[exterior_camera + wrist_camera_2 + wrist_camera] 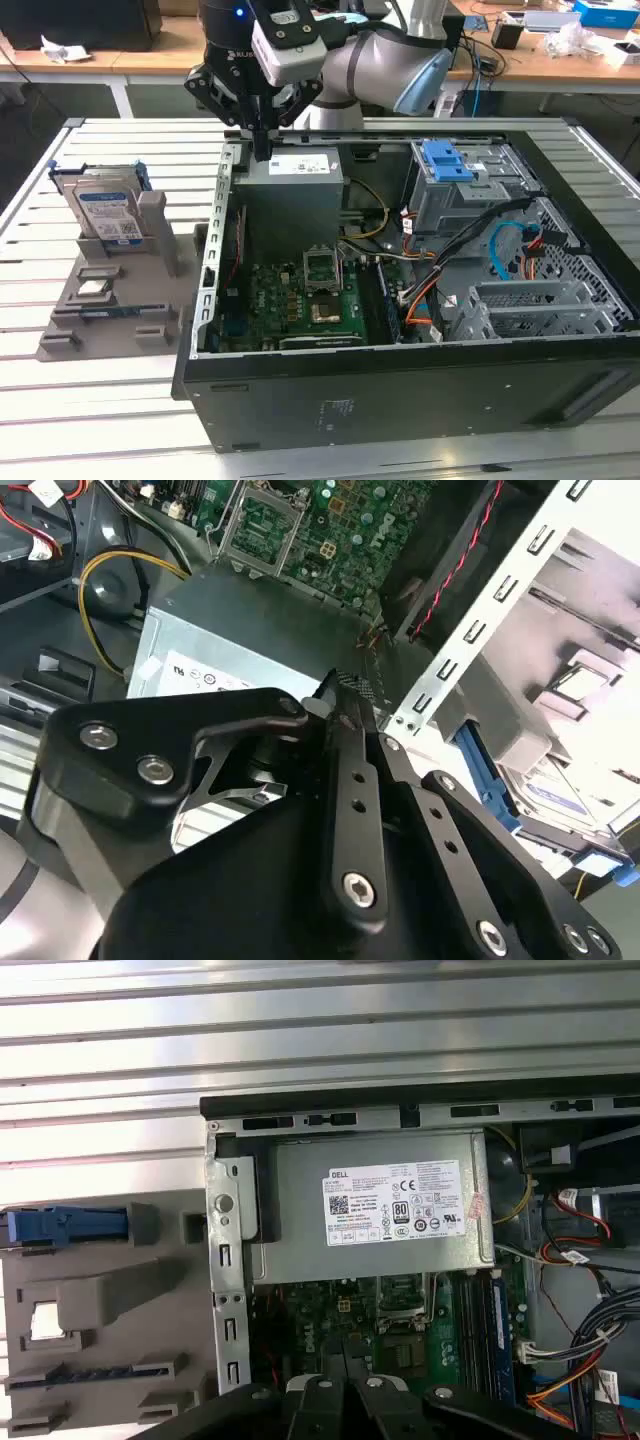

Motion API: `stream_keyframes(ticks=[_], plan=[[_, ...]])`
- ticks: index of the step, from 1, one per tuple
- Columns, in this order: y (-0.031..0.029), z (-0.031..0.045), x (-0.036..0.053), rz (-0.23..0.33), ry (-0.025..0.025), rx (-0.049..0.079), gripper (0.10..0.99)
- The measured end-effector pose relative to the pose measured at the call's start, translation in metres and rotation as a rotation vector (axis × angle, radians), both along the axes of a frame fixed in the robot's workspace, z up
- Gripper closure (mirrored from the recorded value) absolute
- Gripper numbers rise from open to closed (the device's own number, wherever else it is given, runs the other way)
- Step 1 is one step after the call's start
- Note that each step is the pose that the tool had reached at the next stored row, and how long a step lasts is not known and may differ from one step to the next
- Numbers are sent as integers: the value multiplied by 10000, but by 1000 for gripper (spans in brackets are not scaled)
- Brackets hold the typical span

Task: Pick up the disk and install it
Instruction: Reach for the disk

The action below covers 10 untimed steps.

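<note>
Gripper clenched, empty, above grey power supply box.
I'd open wide before reaching the upright silver, blue-bracketed disk.

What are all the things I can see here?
table: one, silvery slats, under everything.
computer case: one, black, open, on the table.
holder: one, grey, at the exterior view's left of the computer case.
disk: one, silver with blue-and-white label, upright in the holder.
power supply: one, grey, inside the computer case.
circuit board: one, green, inside the computer case.
arm: one, grey and blue, above the computer case.
hand: one, black, shut, empty, over the power supply's edge.
</note>
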State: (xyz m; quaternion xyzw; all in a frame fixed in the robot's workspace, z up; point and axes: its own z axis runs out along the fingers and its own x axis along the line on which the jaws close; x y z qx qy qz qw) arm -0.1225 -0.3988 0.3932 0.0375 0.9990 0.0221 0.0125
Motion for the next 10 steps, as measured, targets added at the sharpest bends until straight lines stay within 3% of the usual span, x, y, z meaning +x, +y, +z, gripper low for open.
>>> stream_keyframes(ticks=[6,10], plan=[[-1,0,-268,1,0,-1,980],[-1,0,-303,1,1,-1,980]])
